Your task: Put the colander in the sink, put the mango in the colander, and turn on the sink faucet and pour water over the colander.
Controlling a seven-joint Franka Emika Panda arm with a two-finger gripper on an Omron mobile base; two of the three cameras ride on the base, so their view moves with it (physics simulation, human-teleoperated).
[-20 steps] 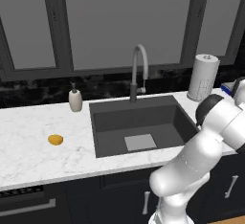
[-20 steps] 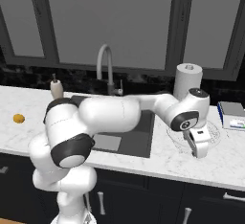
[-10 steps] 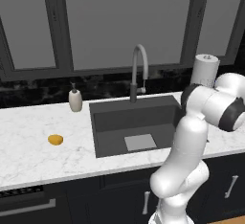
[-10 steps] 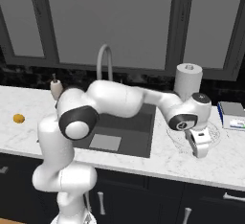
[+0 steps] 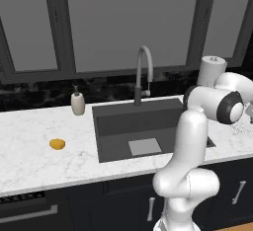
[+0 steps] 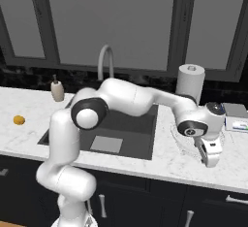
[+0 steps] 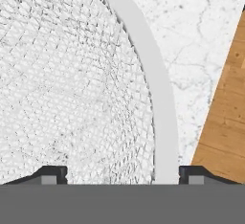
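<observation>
The colander (image 7: 72, 89) is a fine white mesh bowl with a smooth, broad white rim that sweeps in an arc from 12 o'clock down to 6 o'clock in the hand view. It sits on the white, grey-veined marble counter (image 6: 160, 160), at about 3 o'clock from the sink (image 6: 131, 134), near the paper towel roll (image 6: 190, 83). Being round, it has no long axis that can be read; its open mouth faces up.

The pincer (image 7: 122, 173) hangs over the colander's rim with its dark fingertips (image 7: 50, 175) spread wide, one over the mesh and the other outside the rim, the rim standing between them. Whether they touch it cannot be told. A strip of wooden floor shows past the counter's edge at 4 o'clock in the hand view.

Compared with half a second ago, the arm's elbow has swung to the left in the left base view, and in the right base view the hand over the colander has moved to the right and a little toward the front.

The sink is a dark grey rectangular basin with a lighter square patch on its bottom, its long side running along the counter. The sink faucet (image 5: 143, 72) is a grey gooseneck arch at the sink's 12 o'clock. The mango (image 5: 57, 144), a small yellow-orange oval, lies on the counter well apart at the sink's 9 o'clock, its long axis roughly along the counter's front edge. A beige soap bottle (image 5: 77, 102) stands at 10 o'clock from the sink.
</observation>
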